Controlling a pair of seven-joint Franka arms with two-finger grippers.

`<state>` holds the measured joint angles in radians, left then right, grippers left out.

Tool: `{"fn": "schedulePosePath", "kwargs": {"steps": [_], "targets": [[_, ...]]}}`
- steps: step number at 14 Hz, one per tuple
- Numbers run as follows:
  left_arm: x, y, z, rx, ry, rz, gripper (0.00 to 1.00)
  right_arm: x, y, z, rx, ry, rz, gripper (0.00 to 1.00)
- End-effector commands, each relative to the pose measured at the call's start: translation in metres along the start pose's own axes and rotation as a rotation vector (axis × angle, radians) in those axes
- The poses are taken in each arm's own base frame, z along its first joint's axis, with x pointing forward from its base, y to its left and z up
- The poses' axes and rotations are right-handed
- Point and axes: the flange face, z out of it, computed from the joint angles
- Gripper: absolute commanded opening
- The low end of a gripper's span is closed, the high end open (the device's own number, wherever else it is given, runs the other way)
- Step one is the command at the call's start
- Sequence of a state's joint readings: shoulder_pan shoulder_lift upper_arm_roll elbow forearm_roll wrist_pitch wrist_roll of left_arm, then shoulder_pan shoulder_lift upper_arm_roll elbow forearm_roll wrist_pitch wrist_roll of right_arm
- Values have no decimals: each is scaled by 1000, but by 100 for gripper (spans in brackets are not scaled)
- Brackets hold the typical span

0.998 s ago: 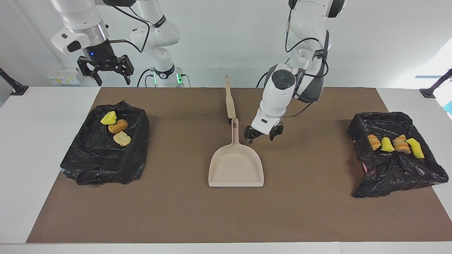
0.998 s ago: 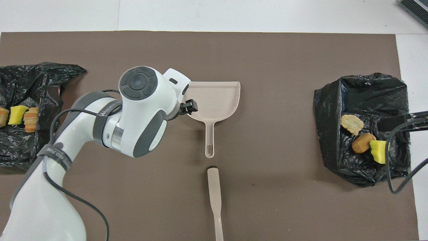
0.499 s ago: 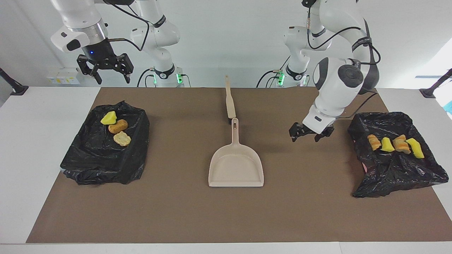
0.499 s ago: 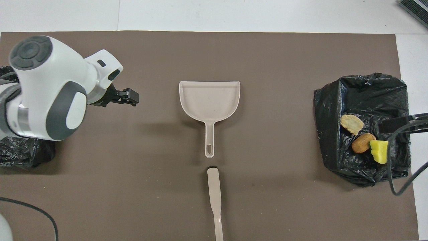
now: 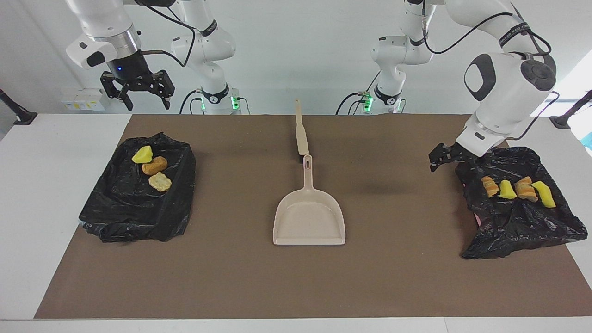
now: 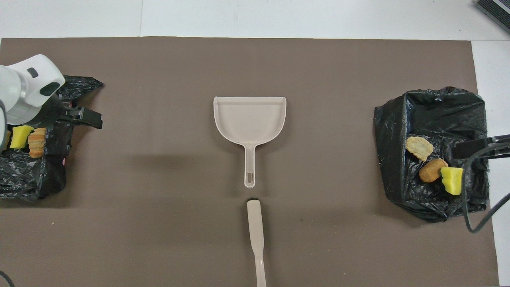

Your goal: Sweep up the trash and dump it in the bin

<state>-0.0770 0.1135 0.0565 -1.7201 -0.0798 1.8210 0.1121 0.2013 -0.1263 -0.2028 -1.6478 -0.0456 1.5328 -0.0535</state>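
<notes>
1. Hovering at my right arm's end of the table, my right gripper (image 5: 137,97) hangs up in the air over the table edge by the first bin; black metal fingers spread apart, nothing between them.
2. Below it sits a bin lined with crinkled, glossy black plastic (image 5: 134,203). In it lie three rough foam chunks of trash (image 5: 152,167): one bright yellow wedge, one orange-brown rounded lump, one pale tan flat piece, all touching or just beside each other.
3. Mid-table lies a dustpan (image 5: 309,222), smooth beige plastic, flat scoop shape with a rounded back, slim handle pointing toward me, slot hole at its end. Pan holds nothing.
4. Just off the handle tip lies a long, thin beige brush handle (image 5: 301,129), in line with the pan and nearer to me.
5. My left gripper (image 5: 445,158) is high over the brown mat beside the second bag's edge, fingers parted, holding nothing.
6. At my left arm's end sits a second black bag (image 5: 518,222), wrinkled and slumped, with four more trash pieces (image 5: 518,188) in a row on it: striped orange-tan, yellow, striped orange-tan, yellow.
7. Matte brown mat (image 5: 296,277) covers the white table (image 5: 46,185).
</notes>
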Motion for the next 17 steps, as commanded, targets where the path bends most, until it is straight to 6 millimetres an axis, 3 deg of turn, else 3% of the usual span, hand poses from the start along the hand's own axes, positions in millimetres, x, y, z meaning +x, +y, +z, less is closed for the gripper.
{"fn": "schedulePosePath", "kwargs": {"steps": [1,3,7,11,17], "targets": [[-15,-49,-11,4,-13,6,100,-3,3,-4,-3,5,-10,100],[-20,-71,-16,1,-21,-29,100,-3,2,-4,-3,7,-1,100],[-14,-44,-53,1,-45,-116,100,-4,3,-4,-2,7,17,100],[-35,-16,-84,63,-56,-74,100,-5,1,-5,-1,2,13,100],[-52,-18,-91,74,-50,-53,100,-4,1,-4,1,4,20,100]]}}
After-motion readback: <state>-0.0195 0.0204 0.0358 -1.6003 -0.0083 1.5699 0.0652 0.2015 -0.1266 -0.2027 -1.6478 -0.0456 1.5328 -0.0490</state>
